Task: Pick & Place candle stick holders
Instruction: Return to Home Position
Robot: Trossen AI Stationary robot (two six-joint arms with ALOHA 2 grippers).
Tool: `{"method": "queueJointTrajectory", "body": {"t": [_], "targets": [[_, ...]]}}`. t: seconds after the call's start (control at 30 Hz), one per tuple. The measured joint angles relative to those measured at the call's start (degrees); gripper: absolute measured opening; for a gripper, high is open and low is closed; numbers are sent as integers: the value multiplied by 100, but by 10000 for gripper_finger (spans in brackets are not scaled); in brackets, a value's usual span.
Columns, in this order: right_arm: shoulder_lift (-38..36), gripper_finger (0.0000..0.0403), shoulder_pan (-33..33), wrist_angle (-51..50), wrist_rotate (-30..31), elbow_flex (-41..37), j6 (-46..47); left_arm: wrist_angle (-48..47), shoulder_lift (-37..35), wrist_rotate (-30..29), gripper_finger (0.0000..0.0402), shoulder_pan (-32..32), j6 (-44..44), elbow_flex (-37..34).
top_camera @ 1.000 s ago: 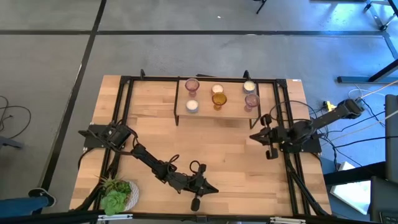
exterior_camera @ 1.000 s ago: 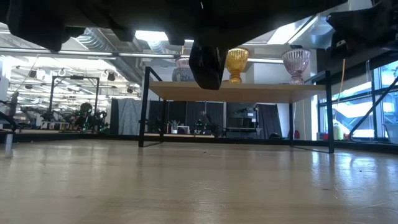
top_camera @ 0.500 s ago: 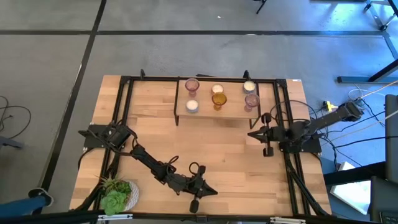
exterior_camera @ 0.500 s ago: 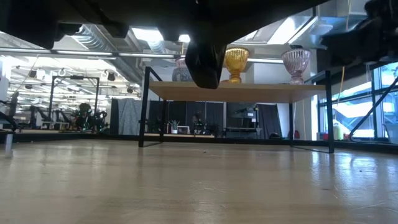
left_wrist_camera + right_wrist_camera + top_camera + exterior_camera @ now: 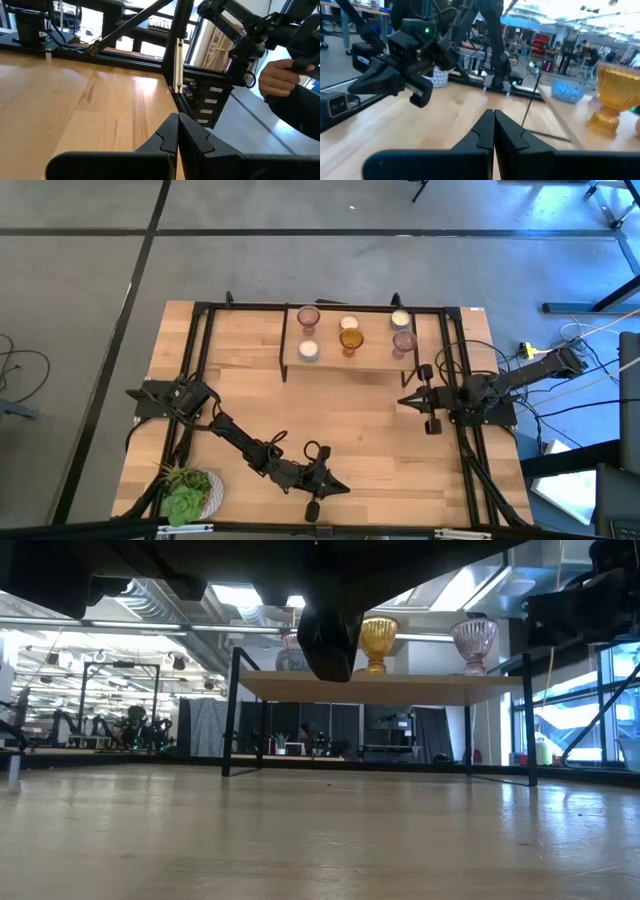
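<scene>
Six candle stick holders stand upright on a raised wooden shelf (image 5: 370, 363) at the table's far middle. Two are pink (image 5: 309, 315) (image 5: 404, 341), one is amber (image 5: 351, 340), and three hold cream (image 5: 349, 324) (image 5: 400, 319) (image 5: 309, 350) candles. The low view shows the amber one (image 5: 380, 640) and a pink one (image 5: 475, 640) on the shelf top. My left gripper (image 5: 346, 489) hovers shut near the table's near edge, holding nothing. My right gripper (image 5: 401, 400) is shut and holds nothing, near the right side just in front of the shelf. The amber holder (image 5: 615, 95) stands off to one side of its fingers (image 5: 485, 131).
A green plant in a white pot (image 5: 188, 492) sits at the near left corner. Black frame rails (image 5: 200, 350) run along the table's sides and far edge. Bare wood lies between shelf and grippers. A person's hand (image 5: 277, 80) shows beyond the table in the left wrist view.
My right gripper has turned slightly and settled a little lower, staying shut in front of the shelf. The holders have not moved.
</scene>
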Motion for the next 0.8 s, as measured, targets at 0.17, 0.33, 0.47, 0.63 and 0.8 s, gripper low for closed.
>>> {"method": "queueJointTrajectory", "body": {"t": [0.17, 0.33, 0.47, 0.63, 0.8], "targets": [[0, 5, -250, -71, -372, 0, 91, 0, 0, -43, 1, 0, -26, 0], [0, 5, -338, -69, -1521, 0, 169, -7, 0, -43, 1, 0, -31, 0], [0, 5, -371, -458, -1409, 0, 221, -11, 0, -43, 1, 0, -14, 0], [0, 5, -390, -802, -1501, 0, 431, -11, 0, -43, 1, -25, 7, 0], [0, 5, -381, -912, -1707, 0, 513, -12, 0, -41, 1, -37, 10, 0]]}}
